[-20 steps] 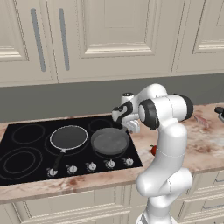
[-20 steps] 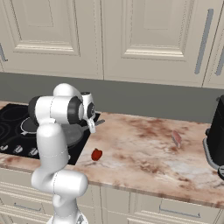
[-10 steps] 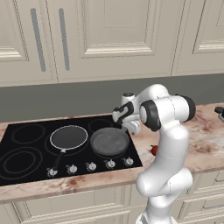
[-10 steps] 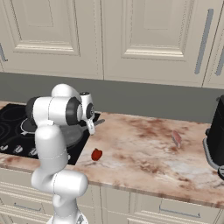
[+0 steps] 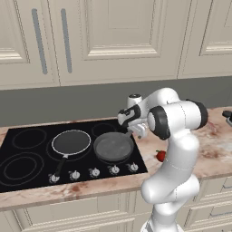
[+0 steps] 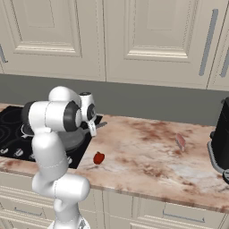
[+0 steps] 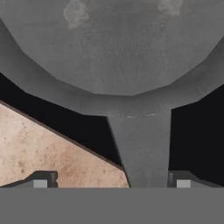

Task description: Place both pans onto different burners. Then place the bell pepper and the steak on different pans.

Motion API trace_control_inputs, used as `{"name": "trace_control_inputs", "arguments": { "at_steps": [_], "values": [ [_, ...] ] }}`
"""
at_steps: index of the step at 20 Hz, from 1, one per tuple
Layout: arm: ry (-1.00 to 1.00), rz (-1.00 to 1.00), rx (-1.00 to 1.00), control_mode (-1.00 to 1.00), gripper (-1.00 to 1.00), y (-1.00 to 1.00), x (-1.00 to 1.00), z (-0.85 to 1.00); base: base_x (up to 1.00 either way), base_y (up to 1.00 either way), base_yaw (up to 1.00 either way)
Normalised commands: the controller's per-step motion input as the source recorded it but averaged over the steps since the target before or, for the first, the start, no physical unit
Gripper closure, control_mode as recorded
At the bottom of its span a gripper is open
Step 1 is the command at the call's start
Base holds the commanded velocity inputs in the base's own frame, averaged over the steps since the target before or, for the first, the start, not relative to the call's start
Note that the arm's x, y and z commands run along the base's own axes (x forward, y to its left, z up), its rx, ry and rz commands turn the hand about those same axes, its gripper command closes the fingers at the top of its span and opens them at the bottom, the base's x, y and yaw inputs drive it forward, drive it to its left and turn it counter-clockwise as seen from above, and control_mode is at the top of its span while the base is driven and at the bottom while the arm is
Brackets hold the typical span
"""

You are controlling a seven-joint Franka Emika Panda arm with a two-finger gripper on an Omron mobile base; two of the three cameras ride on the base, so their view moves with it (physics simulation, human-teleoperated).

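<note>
The deeper grey pan (image 5: 113, 146) sits on a burner at the right of the black cooktop (image 5: 27, 152). To its left, on another burner, lies the shallow dark pan (image 5: 71, 142) with the pale rim. My gripper (image 5: 136, 130) hovers over the grey pan's handle (image 7: 141, 144), open, with one fingertip (image 7: 41, 179) on each side of the handle and apart from it. The red bell pepper (image 6: 99, 158) lies on the marble counter just right of the cooktop. Farther right on the counter lies the pink steak (image 6: 180, 141).
A row of silver knobs (image 5: 94, 171) runs along the cooktop's front edge. Two bare burner rings (image 5: 29, 138) are at its left. A dark appliance (image 6: 221, 138) stands at the counter's far right. Cabinet doors and a grey backsplash rise behind.
My jaws have spread wide and let go of the grey pan's handle. The pan rests on its burner, and the arm has hardly moved.
</note>
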Motion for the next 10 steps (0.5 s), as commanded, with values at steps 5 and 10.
{"name": "trace_control_inputs", "arguments": {
  "at_steps": [5,10],
  "values": [
    [0.0,0.0,0.0,-1.0,-1.0,-0.05,0.0,0.23,0.0,0.0,0.0],
    [0.0,0.0,0.0,-1.0,-1.0,0.0,0.0,0.24,0.0,0.0,0.0]
  ]
}}
